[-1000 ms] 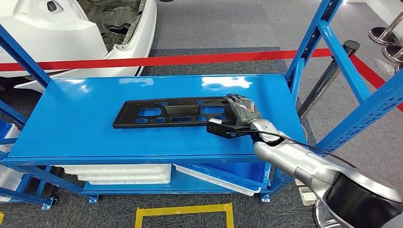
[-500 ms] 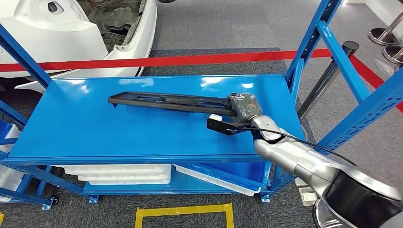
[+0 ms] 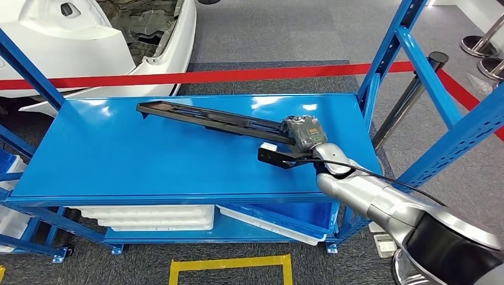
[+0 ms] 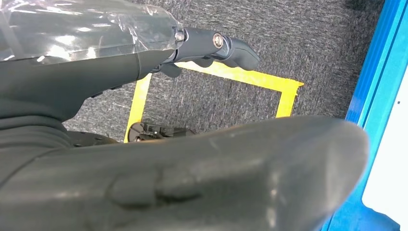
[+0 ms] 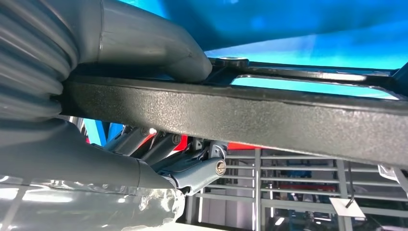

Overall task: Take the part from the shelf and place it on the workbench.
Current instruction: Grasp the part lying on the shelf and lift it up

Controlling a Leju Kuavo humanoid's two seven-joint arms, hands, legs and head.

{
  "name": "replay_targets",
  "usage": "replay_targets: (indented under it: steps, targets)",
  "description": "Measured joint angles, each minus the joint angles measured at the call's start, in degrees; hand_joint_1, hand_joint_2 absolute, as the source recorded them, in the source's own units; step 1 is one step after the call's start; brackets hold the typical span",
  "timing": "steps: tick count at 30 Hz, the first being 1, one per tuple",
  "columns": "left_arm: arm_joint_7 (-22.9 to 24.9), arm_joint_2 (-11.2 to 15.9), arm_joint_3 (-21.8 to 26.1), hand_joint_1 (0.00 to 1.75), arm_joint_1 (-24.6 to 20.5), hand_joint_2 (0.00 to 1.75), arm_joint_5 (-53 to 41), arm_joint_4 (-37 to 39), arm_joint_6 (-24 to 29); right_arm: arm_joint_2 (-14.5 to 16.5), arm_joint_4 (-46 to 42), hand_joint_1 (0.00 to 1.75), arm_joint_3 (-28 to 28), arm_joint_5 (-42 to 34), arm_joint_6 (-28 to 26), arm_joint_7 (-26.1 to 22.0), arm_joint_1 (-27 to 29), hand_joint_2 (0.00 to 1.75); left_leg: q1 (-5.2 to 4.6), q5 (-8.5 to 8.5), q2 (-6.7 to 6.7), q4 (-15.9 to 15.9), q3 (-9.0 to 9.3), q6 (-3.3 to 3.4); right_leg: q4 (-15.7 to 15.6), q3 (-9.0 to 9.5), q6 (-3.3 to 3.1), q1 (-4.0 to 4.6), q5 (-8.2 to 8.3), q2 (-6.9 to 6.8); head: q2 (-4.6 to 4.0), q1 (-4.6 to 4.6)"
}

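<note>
1. Right now my right hand (image 3: 304, 133) is clamped on the near end of the part (image 3: 214, 120), a long black plastic panel with cut-outs, and holds it above the shelf (image 3: 119, 160). In the right wrist view the thick thumb (image 5: 159, 48) presses on one face of the panel's edge (image 5: 288, 115) while the darker fingers (image 5: 192, 171) curl under the other.
2. Relative to the shelf, the part is tilted: the end in my hand sits over the shelf's right side, and the far end reaches toward the back-left of the blue deck, raised off it. I cannot tell whether any corner touches the deck.
3. I judge the end grip was chosen because that edge was the one nearest the arm. It makes a long lever, so the panel may sag or twist in the hand.
4. My left hand (image 4: 183, 159) hangs below the shelf's front edge over carpet and a yellow floor marking (image 4: 231, 77). Its fingers look loosely extended and apart with nothing in them.
5. As I judge it, the pick is done and the carry is ahead: I need to clear the shelf's blue uprights (image 3: 386, 53) before turning toward the workbench.
</note>
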Motion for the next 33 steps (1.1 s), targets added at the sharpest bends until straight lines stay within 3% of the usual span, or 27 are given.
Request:
replay_targets:
  steps: [6, 12, 19, 28, 33]
  targets:
    - [0.0, 0.0, 0.0, 0.00, 0.2, 0.00, 0.0, 0.0, 0.2, -0.8, -4.9, 1.75, -0.1, 9.6, -1.0, 5.8, 0.5, 1.75, 0.02, 0.00, 0.01, 0.0, 0.00, 0.00, 0.0, -0.03, 0.00, -0.02, 0.00, 0.01, 0.00, 0.00]
    - [0.0, 0.1, 0.0, 0.00, 0.3, 0.00, 0.0, 0.0, 0.4, -2.3, -16.3, 1.75, -1.5, 27.0, -0.7, 15.2, 1.4, 1.75, 0.03, 0.00, 0.03, 0.0, 0.00, 0.00, 0.0, -0.07, -0.01, -0.02, -0.01, 0.02, 0.00, -0.01]
    - [-0.1, 0.1, 0.0, 0.00, 0.3, 0.00, 0.0, 0.0, 0.4, -3.4, -30.0, 1.75, -4.1, 40.9, 2.0, 21.5, 4.4, 1.75, 0.05, 0.00, 0.03, 0.0, 0.00, 0.00, 0.0, -0.09, -0.03, 0.00, -0.03, 0.02, 0.00, -0.01]
    - [-0.2, 0.0, 0.0, 0.00, 0.2, 0.00, 0.0, 0.0, 0.4, -4.8, -40.5, 1.75, -6.1, 45.0, 3.2, 23.2, 7.2, 1.75, 0.08, 0.00, 0.04, -0.1, 0.00, 0.00, 0.0, -0.09, -0.04, -0.01, -0.03, 0.02, 0.00, -0.01]
    - [-0.4, 0.0, 0.0, 0.00, 0.2, 0.00, 0.0, 0.0, 0.4, -5.0, -45.2, 1.75, -7.9, 49.7, -0.8, 24.2, 10.5, 1.75, 0.10, -0.01, 0.03, -0.1, -0.01, -0.01, 0.0, -0.10, -0.04, -0.03, -0.04, 0.02, 0.00, -0.01]
